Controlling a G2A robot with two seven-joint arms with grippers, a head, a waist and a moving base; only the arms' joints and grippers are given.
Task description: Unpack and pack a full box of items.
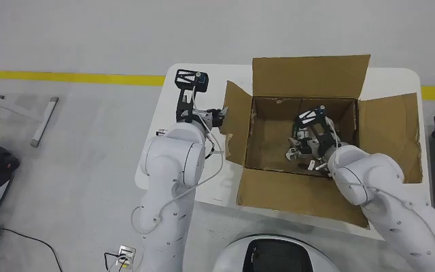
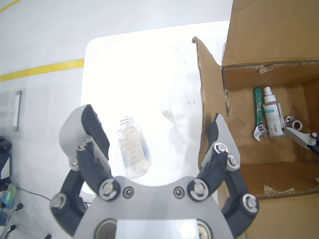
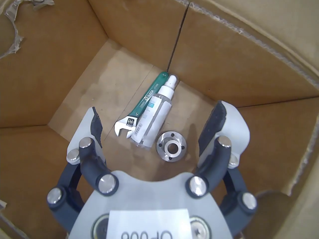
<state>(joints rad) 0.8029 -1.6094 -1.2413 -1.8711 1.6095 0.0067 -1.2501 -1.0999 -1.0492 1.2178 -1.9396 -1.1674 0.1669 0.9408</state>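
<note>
Jaws: you have both pairs spread wide and holding nothing; the left jaws hang over the worktop [image 1: 234, 73] and the right jaws are down inside the box [image 1: 309, 76].
Top view: the box sits right of centre with its flaps open. The left arm is at its left flap.
Left wrist view: a clear plastic bottle [image 2: 133, 148] lies on the worktop below the left jaws, near the box.
Right wrist view: on the box floor a green-handled wrench [image 3: 142, 105] and a spray bottle [image 3: 154, 115] lie side by side. A metal flange [image 3: 172, 148] lies just beside the spray bottle's base.
</note>
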